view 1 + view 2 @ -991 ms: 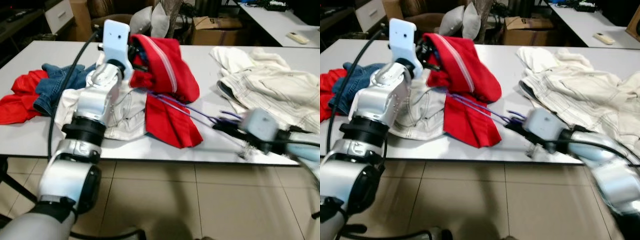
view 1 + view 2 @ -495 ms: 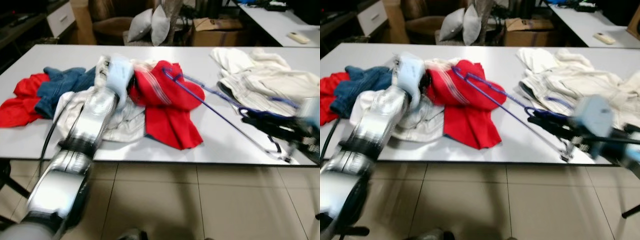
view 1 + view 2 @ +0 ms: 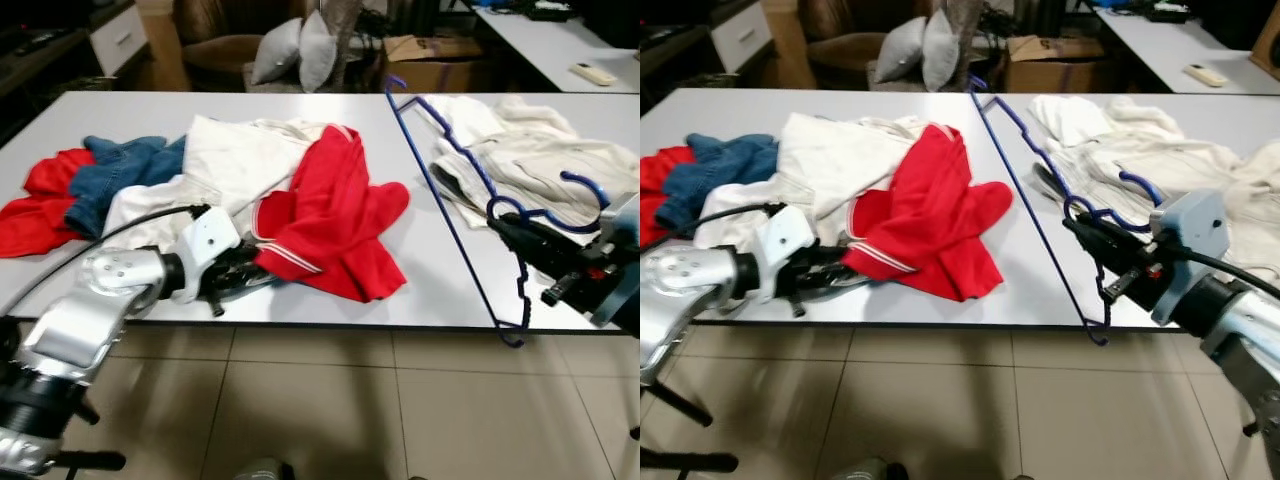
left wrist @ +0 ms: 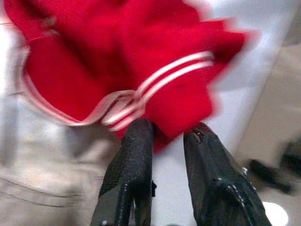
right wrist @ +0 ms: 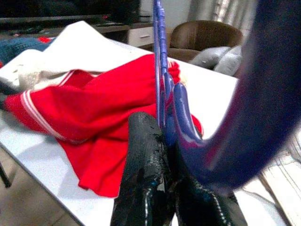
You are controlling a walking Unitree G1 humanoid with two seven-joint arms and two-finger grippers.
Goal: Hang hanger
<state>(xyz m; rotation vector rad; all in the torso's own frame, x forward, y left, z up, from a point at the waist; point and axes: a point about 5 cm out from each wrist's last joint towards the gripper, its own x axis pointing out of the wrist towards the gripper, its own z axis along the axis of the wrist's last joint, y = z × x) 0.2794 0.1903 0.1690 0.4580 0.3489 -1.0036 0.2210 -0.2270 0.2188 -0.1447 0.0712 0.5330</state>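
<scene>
A blue wire hanger [image 3: 450,215] is held free of the clothes over the table's right half, with its hook [image 3: 590,190] curling past the gripper. My right gripper [image 3: 500,228] is shut on it near the hook, and the right wrist view shows the black fingers [image 5: 141,155] clamped on the blue wire. A red garment with white stripes [image 3: 335,215] lies bunched up on the white table [image 3: 100,110]. My left gripper [image 3: 250,280] sits low at the table's front edge. It is open, with its fingertips [image 4: 138,132] just short of the red hem [image 4: 155,80].
A white garment [image 3: 240,160], blue jeans [image 3: 120,170] and another red cloth [image 3: 35,205] lie on the table's left half. Cream clothes [image 3: 530,150] are heaped at the right. Behind stand a chair with pillows [image 3: 290,45], a cardboard box [image 3: 440,50] and a second table with a remote [image 3: 597,73].
The left gripper let go of the red garment and dropped to the table's front edge; the garment now lies crumpled. The right gripper drew the hanger out of it and swung it rightward.
</scene>
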